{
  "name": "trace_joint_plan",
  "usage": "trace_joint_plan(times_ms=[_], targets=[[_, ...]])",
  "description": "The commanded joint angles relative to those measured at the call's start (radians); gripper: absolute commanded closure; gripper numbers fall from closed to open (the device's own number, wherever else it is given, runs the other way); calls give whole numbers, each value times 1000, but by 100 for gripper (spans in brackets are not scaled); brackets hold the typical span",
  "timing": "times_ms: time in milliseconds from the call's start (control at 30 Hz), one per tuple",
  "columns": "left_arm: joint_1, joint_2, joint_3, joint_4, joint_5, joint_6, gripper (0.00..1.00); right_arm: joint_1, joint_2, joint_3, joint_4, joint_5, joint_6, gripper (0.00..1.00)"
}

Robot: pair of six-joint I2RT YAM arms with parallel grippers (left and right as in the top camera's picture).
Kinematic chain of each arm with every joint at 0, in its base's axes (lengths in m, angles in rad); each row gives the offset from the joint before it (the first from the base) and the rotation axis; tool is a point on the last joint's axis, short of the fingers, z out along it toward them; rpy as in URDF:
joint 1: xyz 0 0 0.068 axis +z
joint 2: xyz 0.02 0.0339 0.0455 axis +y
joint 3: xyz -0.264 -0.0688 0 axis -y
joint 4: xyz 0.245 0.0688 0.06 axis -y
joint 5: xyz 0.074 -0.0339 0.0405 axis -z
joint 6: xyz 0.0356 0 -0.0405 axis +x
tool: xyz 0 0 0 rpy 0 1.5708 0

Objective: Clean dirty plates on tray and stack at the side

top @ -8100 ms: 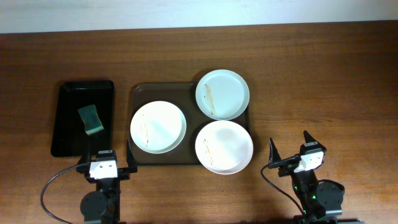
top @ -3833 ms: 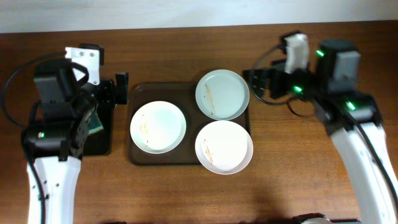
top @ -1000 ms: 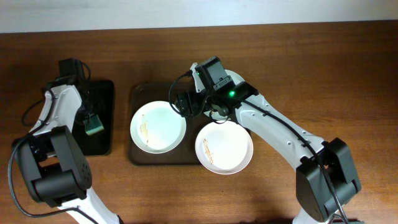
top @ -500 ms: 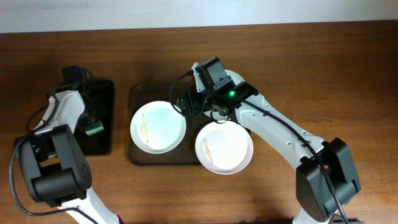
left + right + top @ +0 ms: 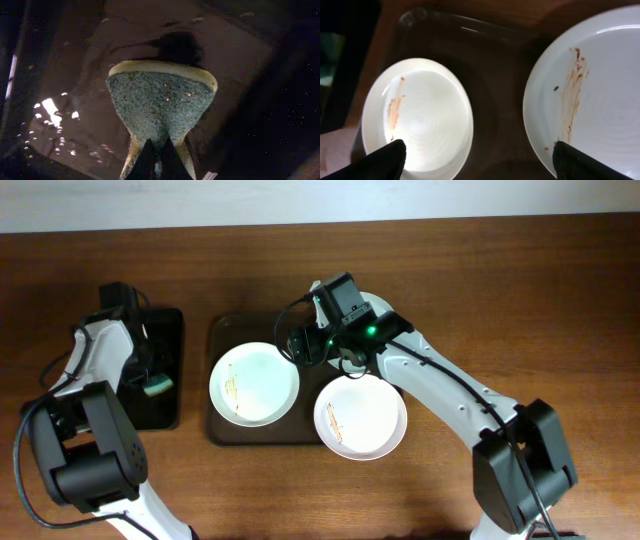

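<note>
In the overhead view two white plates [image 5: 254, 383] [image 5: 360, 416] with brown smears lie on the dark brown tray [image 5: 222, 330]. My right arm hides the pale blue-green plate there. The right wrist view shows that plate [image 5: 600, 100] smeared, beside the left white plate [image 5: 417, 117]. My right gripper [image 5: 479, 160] [image 5: 308, 345] hangs open above the tray between these two, one fingertip [image 5: 385, 157] over the white plate's edge. My left gripper [image 5: 156, 157] [image 5: 148, 376] is shut on a green sponge [image 5: 160, 100] [image 5: 158, 386], pinching its near end.
The sponge is just above the small black tray [image 5: 168, 330] left of the brown tray; its wet floor [image 5: 225, 60] glints. Bare wooden table [image 5: 500, 300] lies to the right and in front.
My left gripper has closed on the sponge, squeezing its near end into a waist. The right arm has swung in over the tray.
</note>
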Motion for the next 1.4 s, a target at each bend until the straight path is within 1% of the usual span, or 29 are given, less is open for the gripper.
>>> trace_joint_plan(times_ms=[0,67,133,200,233,333,400,533,633,700,767,933,1067,1200,1333,1367], targets=[[-21,-95,106,-47,119,45,99,6,63,14,-6,24,53,10],[-40,-142,140,-75,122,45,99,6,79,14,-11,24,53,12],[-58,-186,147,-83,134,46,99,6,93,14,-13,16,63,18],[-77,-220,147,-86,153,64,99,6,108,14,-15,11,79,27],[-91,-233,147,-91,154,72,99,6,118,14,-14,11,79,35],[-125,-246,147,-107,154,98,99,7,123,14,-8,12,78,51],[-143,-245,147,-124,154,113,99,7,123,14,5,-1,77,56],[-159,-245,147,-160,161,140,99,33,134,14,11,-63,75,57],[-159,-245,146,-187,232,161,99,79,170,14,20,-63,78,57],[-159,-245,146,-200,274,186,99,91,193,14,16,-67,111,57],[-159,-245,141,-204,308,186,99,90,204,14,14,-98,117,56],[-168,-240,108,-204,352,185,99,90,214,14,12,-100,138,57],[-170,-239,53,-176,353,166,99,90,236,14,11,-100,161,64],[-171,-238,40,-180,352,167,99,89,236,14,22,-100,161,72],[-180,-238,5,-167,345,167,99,87,236,14,23,-100,161,86],[-187,-238,-16,-153,342,167,99,83,236,14,23,-100,161,94]])
